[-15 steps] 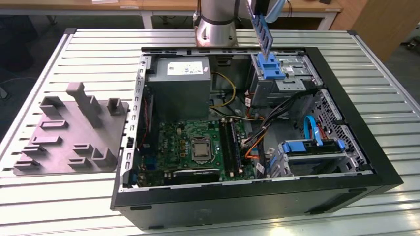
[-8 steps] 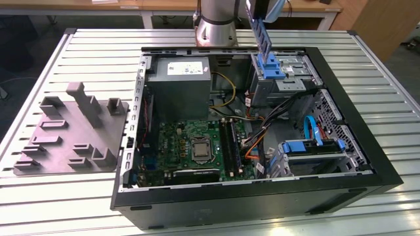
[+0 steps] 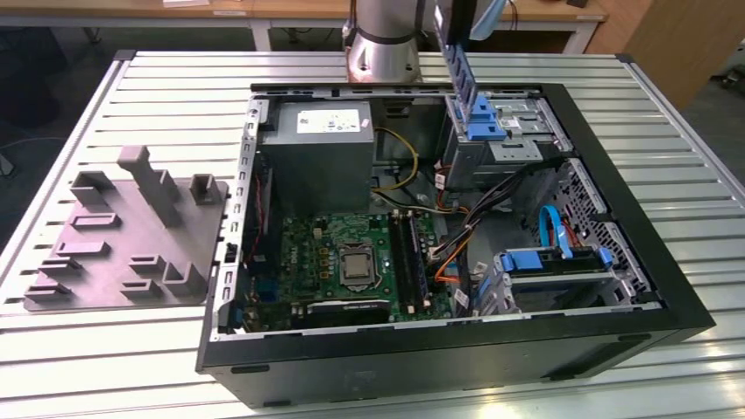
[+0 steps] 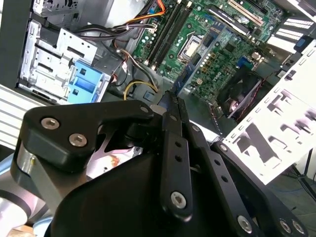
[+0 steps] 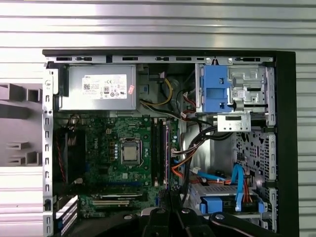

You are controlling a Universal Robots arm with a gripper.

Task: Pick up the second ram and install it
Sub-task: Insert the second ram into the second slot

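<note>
Black end effector (image 4: 170,98) is clamped shut on the second ram (image 4: 197,69). In the exterior view the stick (image 3: 461,77) is held upright in the air over the open PC case (image 3: 605,157), at the bench (image 3: 174,96) edge where the arm stands. The memory slots (image 5: 160,148) on the motherboard (image 5: 111,158) are seen well below it. A grey fixture (image 3: 128,236) is set beside the case.
</note>
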